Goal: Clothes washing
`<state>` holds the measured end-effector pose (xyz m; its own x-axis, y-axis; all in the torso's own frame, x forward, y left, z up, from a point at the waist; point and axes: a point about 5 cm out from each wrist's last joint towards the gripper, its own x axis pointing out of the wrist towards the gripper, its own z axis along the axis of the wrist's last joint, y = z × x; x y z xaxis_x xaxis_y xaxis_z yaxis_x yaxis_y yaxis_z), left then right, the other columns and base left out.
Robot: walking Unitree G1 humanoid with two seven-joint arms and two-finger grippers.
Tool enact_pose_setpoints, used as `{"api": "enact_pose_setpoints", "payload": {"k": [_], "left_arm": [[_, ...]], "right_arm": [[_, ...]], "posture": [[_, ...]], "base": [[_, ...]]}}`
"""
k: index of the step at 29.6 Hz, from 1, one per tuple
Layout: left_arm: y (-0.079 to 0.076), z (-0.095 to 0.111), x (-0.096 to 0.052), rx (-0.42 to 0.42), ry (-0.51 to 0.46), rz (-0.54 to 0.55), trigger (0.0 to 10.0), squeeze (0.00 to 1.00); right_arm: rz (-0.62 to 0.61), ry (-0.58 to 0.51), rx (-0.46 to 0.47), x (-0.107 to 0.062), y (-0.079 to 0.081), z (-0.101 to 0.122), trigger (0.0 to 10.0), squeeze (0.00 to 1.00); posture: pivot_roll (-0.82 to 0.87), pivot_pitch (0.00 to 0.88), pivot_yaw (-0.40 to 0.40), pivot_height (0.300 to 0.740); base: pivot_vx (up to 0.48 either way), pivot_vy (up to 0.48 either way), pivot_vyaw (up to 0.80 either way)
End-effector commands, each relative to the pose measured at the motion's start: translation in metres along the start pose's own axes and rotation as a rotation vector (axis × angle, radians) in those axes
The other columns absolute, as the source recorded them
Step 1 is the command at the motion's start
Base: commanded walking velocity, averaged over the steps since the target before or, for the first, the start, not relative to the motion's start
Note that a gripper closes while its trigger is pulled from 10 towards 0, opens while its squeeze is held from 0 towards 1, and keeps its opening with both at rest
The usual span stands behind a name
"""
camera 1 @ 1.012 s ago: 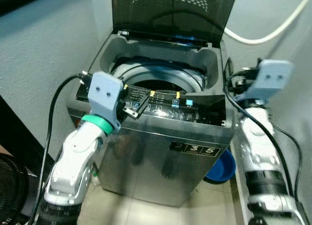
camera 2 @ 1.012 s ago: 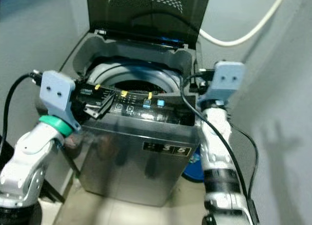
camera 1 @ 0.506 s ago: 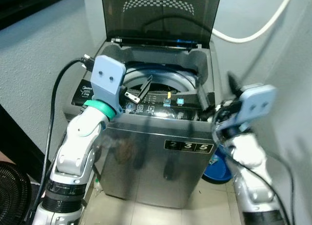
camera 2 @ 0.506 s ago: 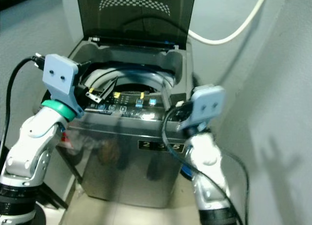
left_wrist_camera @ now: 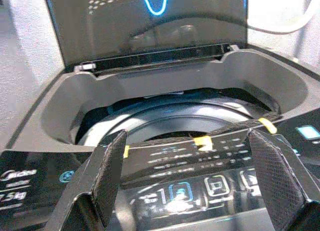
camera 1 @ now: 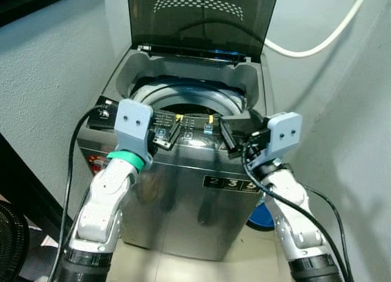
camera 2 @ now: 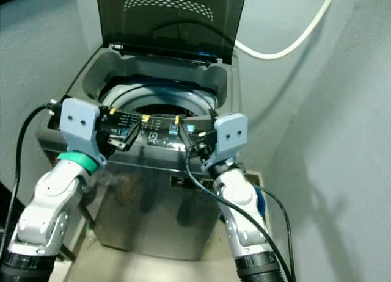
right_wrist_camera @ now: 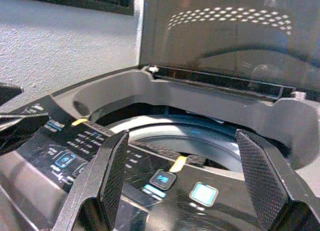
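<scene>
Our left gripper [camera 1: 167, 135] hangs just above the front control panel [camera 1: 195, 135] of the washing machine [camera 1: 189, 190], its two black fingers [left_wrist_camera: 112, 173] spread wide and holding nothing. In the left wrist view the fingers frame a row of lit blue buttons [left_wrist_camera: 180, 192], with yellow tape marks [left_wrist_camera: 202, 140] along the panel's far edge.

Our right gripper [camera 1: 227, 137] sits at about three o'clock from the left one, over the right part of the same panel. Its fingers [right_wrist_camera: 115, 173] are also wide apart and empty. Between them, in the right wrist view, we see two square blue buttons [right_wrist_camera: 204, 194] and another yellow tape mark [right_wrist_camera: 176, 164].

Beyond both grippers, at twelve o'clock, the round drum opening [camera 1: 192, 108] lies uncovered, ringed by a pale blue-grey collar [camera 1: 153, 93] and a raised grey surround [left_wrist_camera: 165, 81]. The inside of the drum is dark and we cannot tell what it holds. The smoked lid [camera 1: 201, 16] stands upright at the back edge, hinged along a black strip [left_wrist_camera: 160, 55], leaving open room straight above the drum.

The machine stands in a corner. A grey wall [camera 1: 49, 68] runs close along its side at nine o'clock and another wall [camera 1: 348, 123] closes in at three o'clock, so side room is narrow. A white hose [camera 1: 317, 44] curves across the wall at about two o'clock. A blue basin [camera 1: 263, 215] shows on the floor beside the machine's lower right edge, behind our right arm. A dark fan grille [camera 1: 11, 239] sits at eight o'clock. The steel front face carries the digits 2 3 5 [camera 1: 229, 184].
</scene>
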<state>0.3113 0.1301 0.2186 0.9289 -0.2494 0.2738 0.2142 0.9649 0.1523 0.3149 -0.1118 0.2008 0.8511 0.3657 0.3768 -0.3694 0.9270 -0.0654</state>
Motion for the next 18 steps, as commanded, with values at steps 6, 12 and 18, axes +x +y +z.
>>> {"api": "enact_pose_setpoints", "payload": {"k": [6, 12, 18], "left_arm": [[0.005, -0.004, -0.002, -0.001, 0.012, 0.030, 10.0, 0.00], [0.006, -0.003, 0.000, -0.003, 0.007, 0.035, 10.0, 0.00], [0.006, -0.004, 0.002, -0.001, 0.007, 0.035, 10.0, 0.00]], "right_arm": [[0.002, 0.026, 0.009, -0.001, -0.003, -0.005, 10.0, 0.00], [-0.020, 0.022, 0.001, 0.000, -0.007, -0.006, 10.0, 0.00], [-0.095, 0.027, -0.012, -0.001, -0.014, -0.007, 10.0, 0.00]], "posture": [[0.13, 0.000, -0.030, 0.740], [0.13, 0.000, -0.020, 0.740], [0.12, 0.000, -0.006, 0.740]], "base": [[0.000, 0.000, 0.00], [0.000, 0.000, 0.00], [0.000, 0.000, 0.00]]}}
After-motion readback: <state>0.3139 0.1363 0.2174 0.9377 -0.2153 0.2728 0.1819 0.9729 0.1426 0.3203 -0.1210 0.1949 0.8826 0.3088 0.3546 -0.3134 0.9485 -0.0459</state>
